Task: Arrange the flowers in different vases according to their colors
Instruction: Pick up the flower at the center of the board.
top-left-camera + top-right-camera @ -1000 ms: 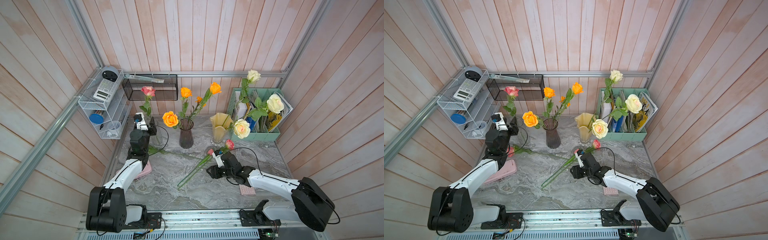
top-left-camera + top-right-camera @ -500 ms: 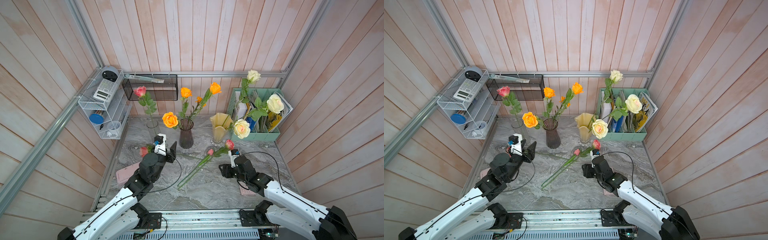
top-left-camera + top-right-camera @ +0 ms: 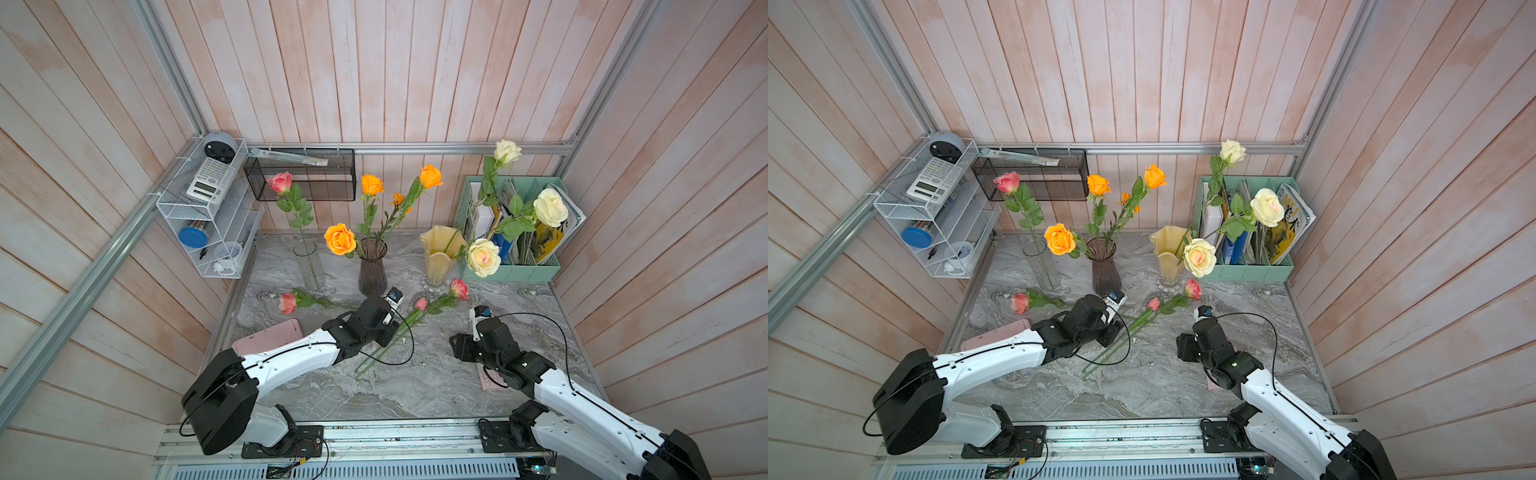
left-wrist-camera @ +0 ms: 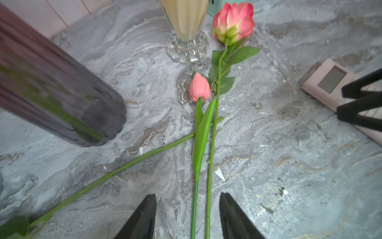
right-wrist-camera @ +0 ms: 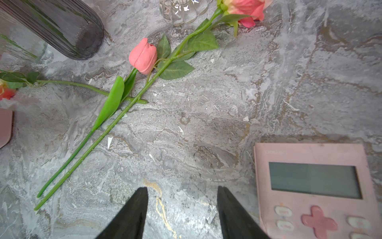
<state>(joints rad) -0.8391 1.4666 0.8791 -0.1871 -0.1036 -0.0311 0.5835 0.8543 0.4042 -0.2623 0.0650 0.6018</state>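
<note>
Left wrist view shows the left gripper (image 4: 188, 195), jaws apart, over the bare stems of a pink rose (image 4: 233, 20) and pink bud (image 4: 199, 87) lying flat on the table (image 4: 289, 165). Likely light, thin and springy; pinch mid-stem, below the leaves. The right gripper (image 5: 182, 188) hangs spread, empty.

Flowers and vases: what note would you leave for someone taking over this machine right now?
Left gripper open, empty, over two stems on the table. Right gripper open, empty.
Done: orange roses in purple vase, cream roses in yellow vase, one pink rose in clear vase.
Remaining: two loose pink roses and a pink tulip lying on the table, for the clear vase.
</note>
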